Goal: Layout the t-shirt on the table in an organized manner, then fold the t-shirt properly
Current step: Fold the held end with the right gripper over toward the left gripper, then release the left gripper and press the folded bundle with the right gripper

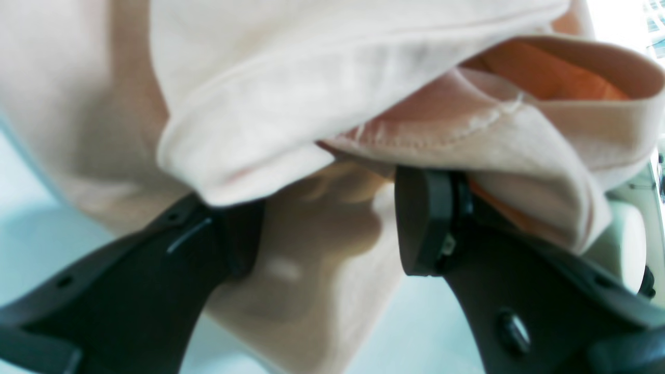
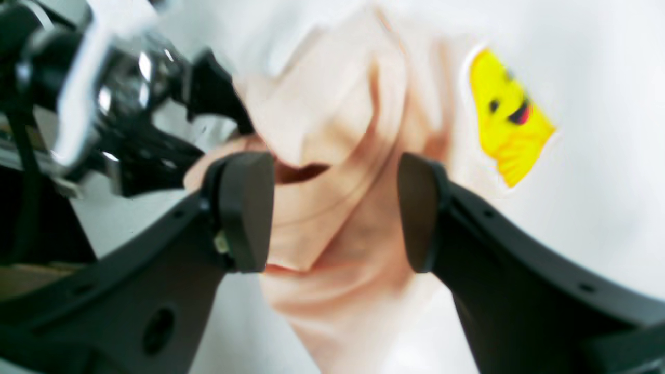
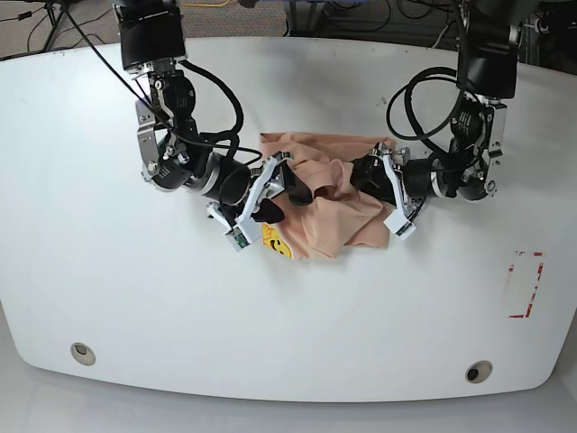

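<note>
Left wrist view: left gripper [image 1: 327,218] had its jaws part open. The t-shirt [image 1: 322,88] hung bunched over and between the fingers [image 1: 426,218]; a hemmed fold draped on the tip of one finger, a stitched seam lay against the top of the other. Cloth touched both tips but was not pinched between them. Pale table [image 1: 31,228] showed below, out of focus.

Right wrist view: right gripper [image 2: 335,213] also stood part open, nothing clamped. A twisted ridge of shirt ran down through the gap btwn the pads; whether cloth touched either pad could not be told. Yellow smiley print [image 2: 506,119] sat to the side on a flatter part of the fabric. Part of the other arm was visible at upper left, blurred.

Base view: shirt [image 3: 329,194] lay crumpled in a heap near the table [image 3: 108,298] centre, directly btwn both grippers, which met it from opposite sides. Smiley print [image 3: 277,241] peeked out at the heap's near edge, just beside the right gripper [image 3: 275,189]. Left gripper [image 3: 379,176] was at the right side of the heap. Red tape outline [image 3: 526,284] lay well apart, near the table edge; two grey grommets [image 3: 83,353] sat along the near edge.
</note>
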`<state>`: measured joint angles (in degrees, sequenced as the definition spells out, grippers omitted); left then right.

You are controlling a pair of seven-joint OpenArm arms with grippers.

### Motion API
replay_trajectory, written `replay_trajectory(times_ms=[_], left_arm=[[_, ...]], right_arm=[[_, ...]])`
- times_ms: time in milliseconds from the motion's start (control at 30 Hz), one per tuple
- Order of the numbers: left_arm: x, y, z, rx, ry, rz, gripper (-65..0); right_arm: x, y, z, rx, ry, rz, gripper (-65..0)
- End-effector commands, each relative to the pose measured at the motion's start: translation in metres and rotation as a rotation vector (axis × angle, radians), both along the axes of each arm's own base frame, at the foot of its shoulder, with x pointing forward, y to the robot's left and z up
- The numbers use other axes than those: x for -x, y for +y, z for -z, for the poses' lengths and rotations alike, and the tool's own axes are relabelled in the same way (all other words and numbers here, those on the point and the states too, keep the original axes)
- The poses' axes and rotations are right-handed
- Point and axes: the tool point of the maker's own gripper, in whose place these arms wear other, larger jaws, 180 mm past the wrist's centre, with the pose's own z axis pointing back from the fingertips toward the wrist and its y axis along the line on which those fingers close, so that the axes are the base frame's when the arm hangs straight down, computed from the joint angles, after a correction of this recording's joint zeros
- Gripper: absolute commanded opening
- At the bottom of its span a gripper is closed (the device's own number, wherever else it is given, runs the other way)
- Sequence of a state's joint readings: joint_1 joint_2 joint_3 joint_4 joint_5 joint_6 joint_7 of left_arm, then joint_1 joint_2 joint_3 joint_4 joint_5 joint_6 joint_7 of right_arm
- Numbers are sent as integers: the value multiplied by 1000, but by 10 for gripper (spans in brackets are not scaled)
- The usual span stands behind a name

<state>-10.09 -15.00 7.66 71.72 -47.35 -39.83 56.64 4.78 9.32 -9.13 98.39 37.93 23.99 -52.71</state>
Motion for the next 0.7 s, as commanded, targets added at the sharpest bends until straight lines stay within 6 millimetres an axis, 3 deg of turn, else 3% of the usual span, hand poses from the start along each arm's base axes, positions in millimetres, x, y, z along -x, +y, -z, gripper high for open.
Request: replay_trajectory(times_ms=[0, 133, 300, 667], left_arm=[[-14, 7, -29, 47, -72, -6, -274], [-15, 20, -44, 58, -98, -6, -274], [-15, 52, -57, 12, -116, -4, -276], [-8, 116, -88, -79, -193, -66, -276]], right_arm=[[-10, 6, -22, -51, -63, -4, -293], [-16, 6, -18, -44, -50, -6, -293], [-17, 24, -21, -49, -57, -48, -293], [-24, 56, -5, 17, -95, -49, -290]])
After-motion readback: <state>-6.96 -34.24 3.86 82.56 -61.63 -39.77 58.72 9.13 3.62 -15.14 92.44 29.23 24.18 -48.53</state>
